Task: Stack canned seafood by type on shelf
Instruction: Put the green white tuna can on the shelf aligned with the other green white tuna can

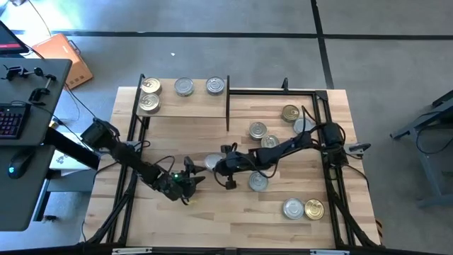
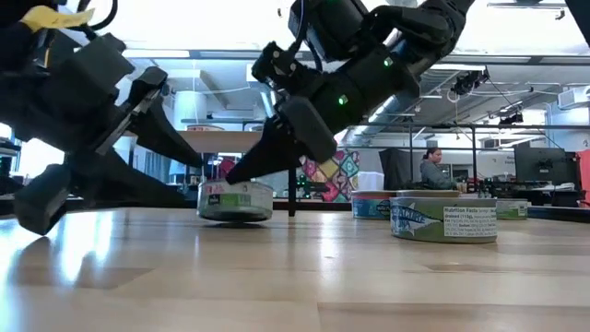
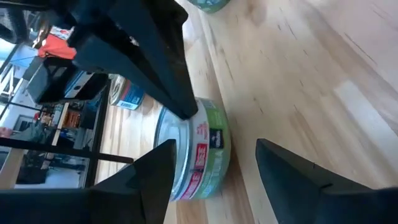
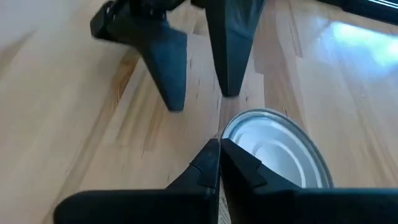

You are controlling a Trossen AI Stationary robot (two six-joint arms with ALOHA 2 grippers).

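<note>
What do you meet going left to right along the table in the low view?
Left gripper → green-labelled tin with the shut right gripper at it → nearer tin.

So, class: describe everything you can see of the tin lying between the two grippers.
The tin is short and round, with a plain silver lid and a green, white and red label. It is tipped, with one edge off the table. The shut right gripper touches its rim; the open left gripper waits beside it.

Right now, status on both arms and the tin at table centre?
Right gripper jaws shut, tips against silver-topped tin, not gripping. Left gripper jaws open beside the tin. Shelf holds four tins. Nothing blocking.
</note>
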